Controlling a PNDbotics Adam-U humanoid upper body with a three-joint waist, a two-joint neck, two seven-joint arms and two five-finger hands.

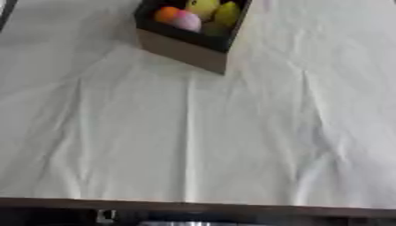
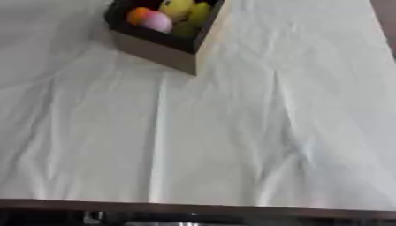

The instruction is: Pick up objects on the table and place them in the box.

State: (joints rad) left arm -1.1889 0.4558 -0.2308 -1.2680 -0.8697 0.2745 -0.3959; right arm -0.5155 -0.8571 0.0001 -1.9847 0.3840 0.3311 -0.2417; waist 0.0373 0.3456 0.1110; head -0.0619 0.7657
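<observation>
A box (image 1: pixel 184 50) with brown outer walls and a black rim stands at the far middle of the table, cut off by the top edge of both views. Inside it lie an orange round thing (image 1: pixel 165 13), a pink round thing (image 1: pixel 185 20), a yellow thing (image 1: pixel 202 6) and a yellow-green thing (image 1: pixel 226 14). No loose object shows on the cloth. Neither of my hands appears in either view.
A creased white cloth (image 1: pixel 193 132) covers the table. The table's dark front edge (image 1: pixel 193 206) runs along the bottom. A dark strip (image 2: pixel 384 13) shows past the cloth at the far right.
</observation>
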